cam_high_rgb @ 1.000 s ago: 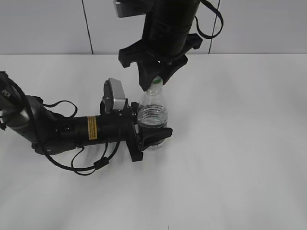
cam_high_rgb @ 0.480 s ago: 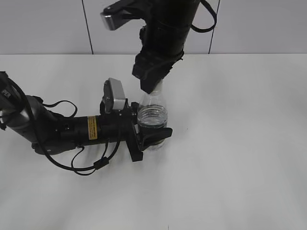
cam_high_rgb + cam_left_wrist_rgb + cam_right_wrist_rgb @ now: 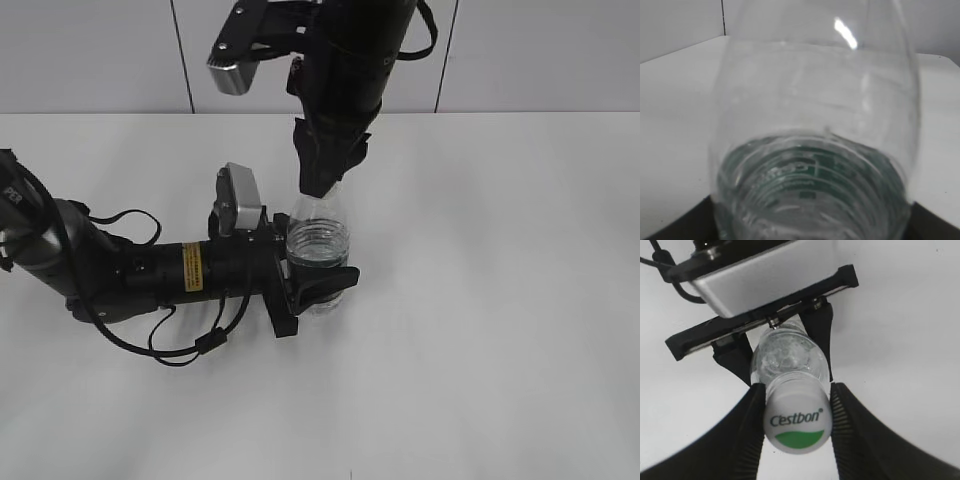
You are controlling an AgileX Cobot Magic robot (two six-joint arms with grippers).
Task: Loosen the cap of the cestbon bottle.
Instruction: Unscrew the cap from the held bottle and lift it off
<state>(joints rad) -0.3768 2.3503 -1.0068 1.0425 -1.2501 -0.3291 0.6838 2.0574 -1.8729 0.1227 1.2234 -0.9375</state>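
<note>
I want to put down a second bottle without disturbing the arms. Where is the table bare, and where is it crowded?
The table is bare right of the bottle, and along the front edge below the left gripper. The centre-left is crowded: the left arm lies there gripping the bottle, and the right gripper clamps the cap from above.

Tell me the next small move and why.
Probably keep twisting the cap with the right gripper: its fingers clamp the cap on both sides, the left gripper braces the bottle low on its body, and the cap looks fully seated on the neck.
</note>
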